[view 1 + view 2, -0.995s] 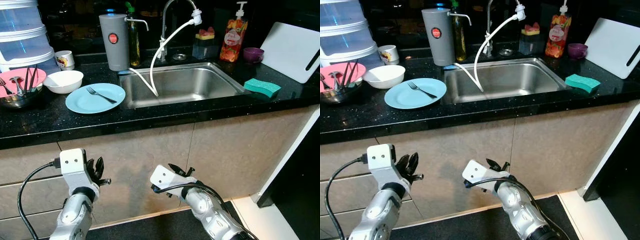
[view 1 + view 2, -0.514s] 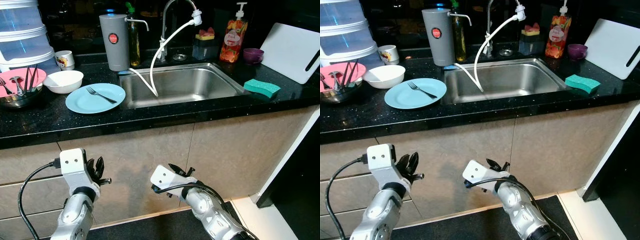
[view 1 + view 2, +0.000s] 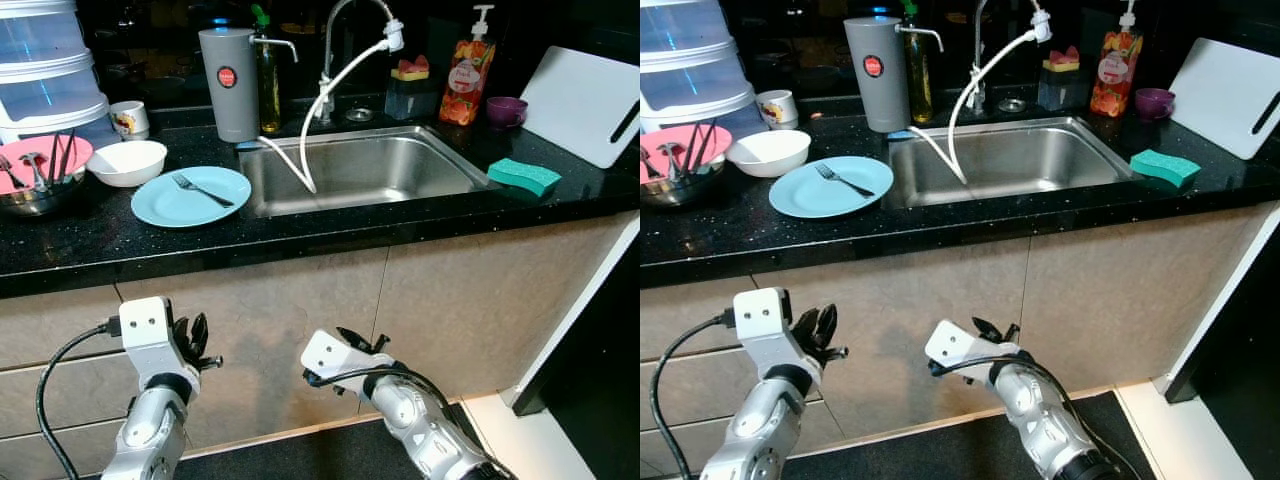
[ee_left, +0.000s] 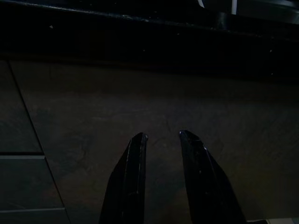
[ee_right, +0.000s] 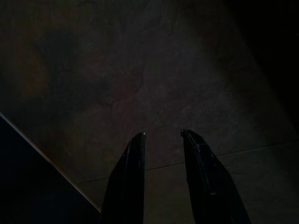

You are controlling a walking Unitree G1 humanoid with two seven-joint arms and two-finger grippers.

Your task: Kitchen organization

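A light blue plate (image 3: pixel 191 197) with a fork (image 3: pixel 202 190) on it lies on the black counter (image 3: pixel 120 240), left of the steel sink (image 3: pixel 360 170). A white bowl (image 3: pixel 127 162) sits behind the plate. At the far left a metal bowl (image 3: pixel 30 200) holds a pink dish (image 3: pixel 40 160) and cutlery. A green sponge (image 3: pixel 524 175) rests right of the sink. Both arms hang low before the cabinet fronts. My left gripper (image 4: pixel 161 136) and my right gripper (image 5: pixel 162 135) each stand open with nothing between the fingers.
A grey jug (image 3: pixel 228 84), a dark bottle (image 3: pixel 268 85), a faucet with a white hose (image 3: pixel 330 90), a soap dispenser (image 3: pixel 467 80), a purple cup (image 3: pixel 507 109) and a white cutting board (image 3: pixel 585 100) line the back. Stacked clear containers (image 3: pixel 45 65) and a mug (image 3: pixel 128 119) stand far left.
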